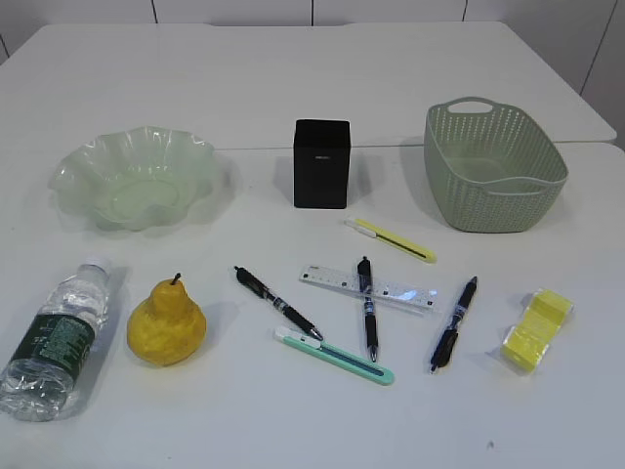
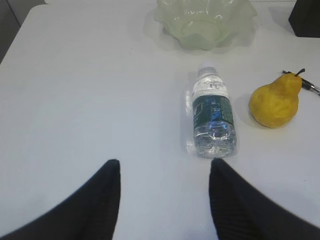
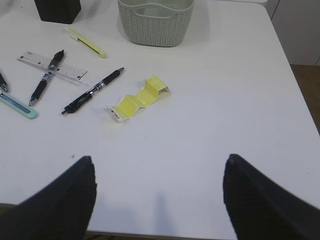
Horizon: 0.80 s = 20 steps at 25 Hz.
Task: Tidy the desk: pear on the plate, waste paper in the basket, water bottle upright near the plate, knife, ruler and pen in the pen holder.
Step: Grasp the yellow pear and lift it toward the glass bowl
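The yellow pear (image 1: 167, 323) stands front left beside the water bottle (image 1: 54, 341), which lies on its side. The pale-green plate (image 1: 98, 156) is back left. The black pen holder (image 1: 321, 163) stands mid-back, the sage-green basket (image 1: 493, 200) back right. The yellow waste paper (image 1: 536, 329) lies front right. A clear ruler (image 1: 400, 291), three pens (image 1: 278, 303) and two utility knives, yellow (image 1: 393, 240) and teal (image 1: 337, 357), lie in the middle. My left gripper (image 2: 164, 167) is part open, just short of the bottle's (image 2: 213, 115) base. My right gripper (image 3: 157, 167) is open, short of the paper (image 3: 137, 98).
The table's front edge shows under my right gripper (image 3: 150, 235) and its right edge runs well to the right of the paper (image 3: 300, 100). A seam between two tabletops (image 1: 391, 147) runs behind the pen holder.
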### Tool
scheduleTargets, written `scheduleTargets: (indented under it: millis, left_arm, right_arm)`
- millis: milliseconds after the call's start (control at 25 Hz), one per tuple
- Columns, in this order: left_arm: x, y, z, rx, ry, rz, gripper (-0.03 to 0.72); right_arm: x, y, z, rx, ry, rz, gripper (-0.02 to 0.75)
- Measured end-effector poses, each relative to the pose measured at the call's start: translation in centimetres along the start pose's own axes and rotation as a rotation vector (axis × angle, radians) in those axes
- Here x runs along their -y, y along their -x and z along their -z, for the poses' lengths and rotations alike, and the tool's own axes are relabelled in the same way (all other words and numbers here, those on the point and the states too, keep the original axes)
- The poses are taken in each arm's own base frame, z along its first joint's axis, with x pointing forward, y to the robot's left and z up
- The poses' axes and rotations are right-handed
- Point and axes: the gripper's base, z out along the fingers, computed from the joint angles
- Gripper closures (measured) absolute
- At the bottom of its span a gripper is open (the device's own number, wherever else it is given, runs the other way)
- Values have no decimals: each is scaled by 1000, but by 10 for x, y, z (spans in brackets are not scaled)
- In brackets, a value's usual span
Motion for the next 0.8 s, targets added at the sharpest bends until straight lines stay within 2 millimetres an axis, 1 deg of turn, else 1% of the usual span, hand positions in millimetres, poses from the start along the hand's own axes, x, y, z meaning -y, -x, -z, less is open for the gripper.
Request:
scheduleTargets:
  millis: [800]
  left_arm:
    - [0, 0, 0, 0, 0, 0, 293]
  right_arm:
    - [0, 0, 0, 0, 0, 0, 149]
